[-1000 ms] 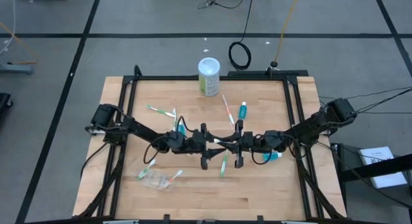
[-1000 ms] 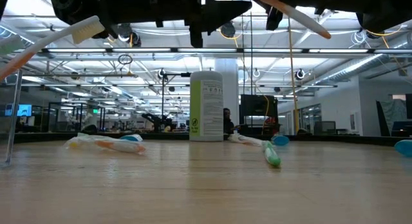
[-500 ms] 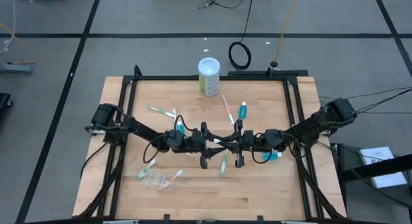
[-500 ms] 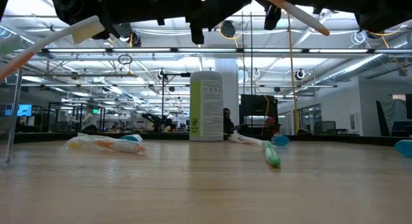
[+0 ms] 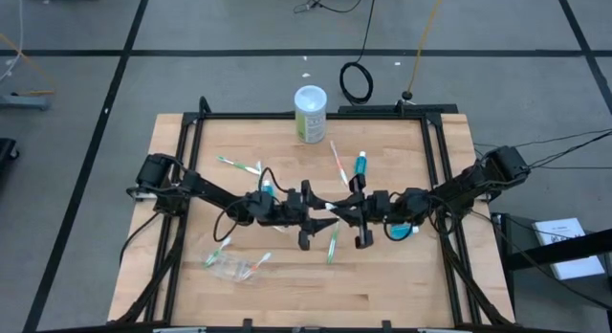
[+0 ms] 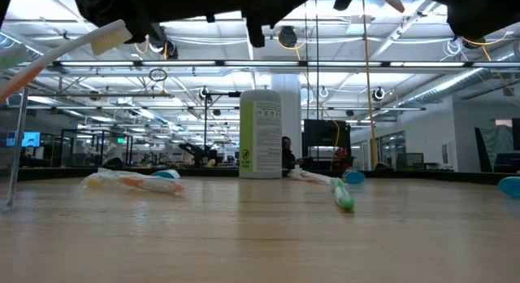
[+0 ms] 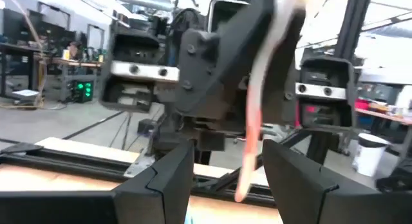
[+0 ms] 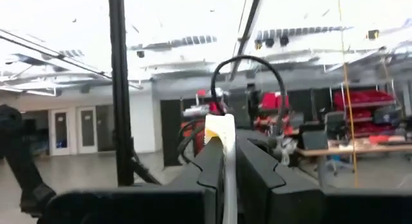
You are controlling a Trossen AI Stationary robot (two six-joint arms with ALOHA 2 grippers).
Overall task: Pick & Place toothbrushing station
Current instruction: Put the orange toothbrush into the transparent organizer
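Pinching a toothbrush point(image 8: 228, 161) tight, my right hand point(image 5: 361, 210) hovers above the counter point(image 5: 402, 285). My left hand point(image 5: 306, 218) faces it, fingers apart.

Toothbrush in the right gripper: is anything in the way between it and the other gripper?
No, nothing visible is in the way. The right gripper is shut on the toothbrush in the air. The left gripper faces it with open fingers, and the brush lines up with their gap.

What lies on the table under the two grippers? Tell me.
A green toothbrush lies on the table just beside the gap between the left gripper and the right gripper. Anything directly under the grippers themselves is covered from above.
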